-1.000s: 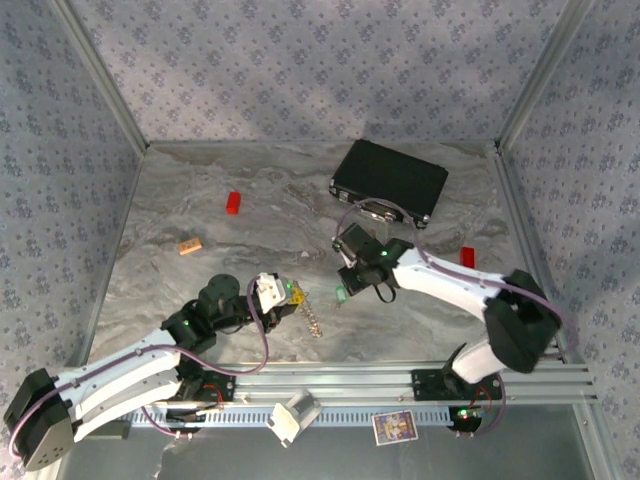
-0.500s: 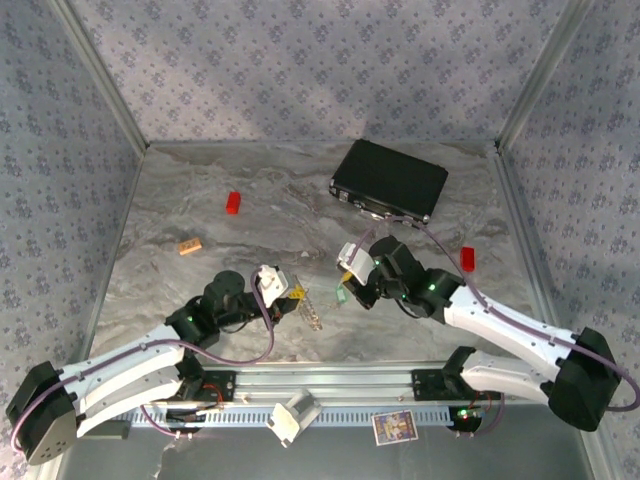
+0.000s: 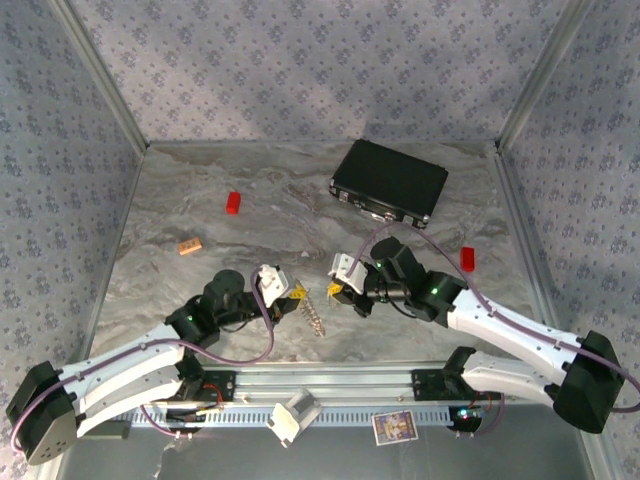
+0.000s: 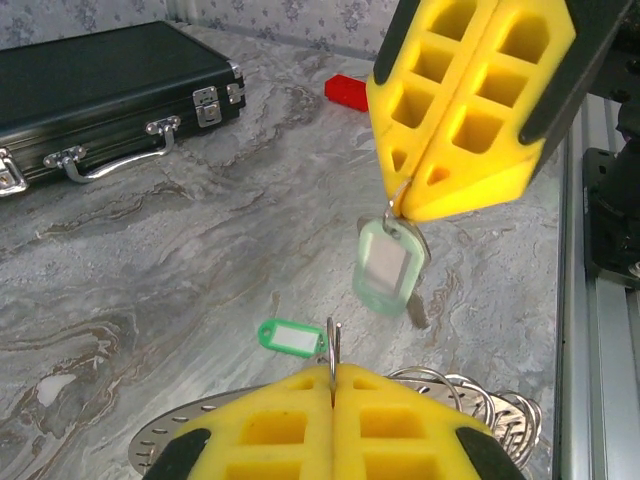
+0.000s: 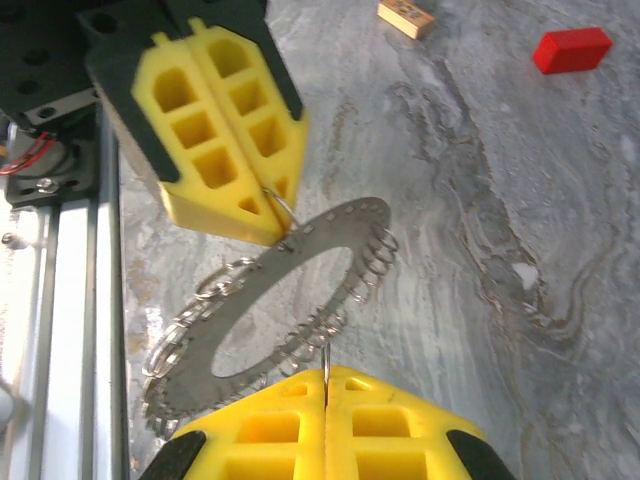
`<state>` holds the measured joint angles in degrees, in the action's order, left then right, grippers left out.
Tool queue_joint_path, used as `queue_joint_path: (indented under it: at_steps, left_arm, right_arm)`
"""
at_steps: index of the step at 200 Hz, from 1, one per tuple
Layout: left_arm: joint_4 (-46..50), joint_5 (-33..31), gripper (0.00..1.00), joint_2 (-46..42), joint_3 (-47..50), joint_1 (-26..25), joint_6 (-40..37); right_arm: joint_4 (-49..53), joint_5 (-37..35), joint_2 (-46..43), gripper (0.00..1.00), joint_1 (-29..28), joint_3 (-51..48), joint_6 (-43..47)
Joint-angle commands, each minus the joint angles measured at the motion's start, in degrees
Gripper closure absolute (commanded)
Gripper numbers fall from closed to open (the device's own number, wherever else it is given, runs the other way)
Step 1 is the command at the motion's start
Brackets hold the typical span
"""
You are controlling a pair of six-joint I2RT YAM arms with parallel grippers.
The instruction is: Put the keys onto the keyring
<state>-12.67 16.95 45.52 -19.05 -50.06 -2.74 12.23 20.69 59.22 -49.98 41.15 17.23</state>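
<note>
My left gripper (image 3: 293,297) is shut on a small split ring at the rim of the keyring (image 3: 315,315). The keyring (image 5: 186,368) is a flat silvery ring fringed with little wire loops, and it hangs tilted just above the table. My right gripper (image 3: 338,290) faces it from the right, shut on a thin wire loop. From that loop dangles a key with a mint-green tag (image 4: 388,262). The two yellow fingertip pairs are close together, tip to tip. Another green-tagged key (image 4: 290,337) lies flat on the table between them.
A black case (image 3: 390,182) lies at the back right. Red blocks sit at the left (image 3: 233,203) and the right (image 3: 467,259), with an orange-tan block (image 3: 190,246) nearby. An aluminium rail (image 3: 400,375) runs along the near edge.
The right arm has risen and turned its gripper sideways, carrying the green key toward the left gripper. The left gripper with the keyring has hardly moved.
</note>
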Motion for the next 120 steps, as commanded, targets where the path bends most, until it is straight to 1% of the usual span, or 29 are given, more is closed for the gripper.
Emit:
queue_joint_path:
  at_steps: [1, 38, 64, 120]
  left_arm:
    - [-2.7, 1.8, 1.0, 0.5, -2.3, -0.4, -2.6]
    - [-2.5, 2.4, 1.0, 1.2, -2.7, -0.5, -4.9]
    - [-0.2, 2.5, 1.0, 1.7, -3.7, -0.5, -6.2]
    - [0.5, 3.5, 1.0, 2.2, -4.3, -0.5, -6.7]
  right_arm:
    - [-0.9, 3.0, 1.5, 1.0, -1.0, 1.3, 1.2]
    - [1.3, 2.1, 4.5, 1.0, -2.2, 4.0, 2.3]
    - [1.1, 2.4, 5.4, 1.0, -2.8, 4.5, 2.6]
    - [1.5, 1.1, 7.1, 1.0, -3.8, 6.2, 3.4]
